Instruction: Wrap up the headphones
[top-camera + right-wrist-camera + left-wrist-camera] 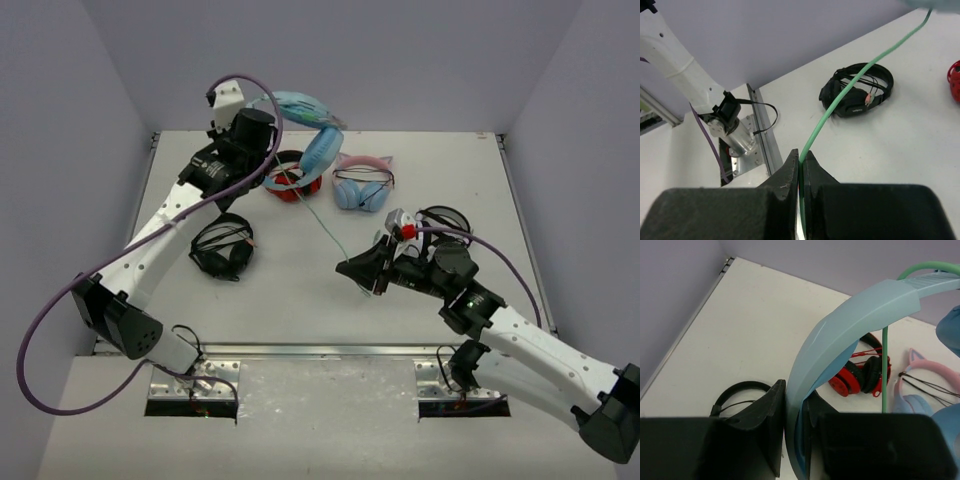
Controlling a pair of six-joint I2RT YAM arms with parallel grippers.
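Note:
The large light-blue headphones [318,140] hang above the back of the table, held by their wide headband [850,315]. My left gripper [272,115] is shut on that headband, its jaws pressed on both sides in the left wrist view [795,405]. The mint-green cable [330,232] runs taut from the headphones down to my right gripper [358,270]. In the right wrist view the right gripper [801,160] is shut on the cable [840,105], which passes between the closed fingers. The cable also hangs beside the headband in the left wrist view [884,370].
Red headphones [290,180] and a pale-blue pair with pink cat ears [362,185] lie at the back middle. Black headphones [222,250] lie at the left. A black pair [440,222] lies beside the right arm. Walls enclose the table.

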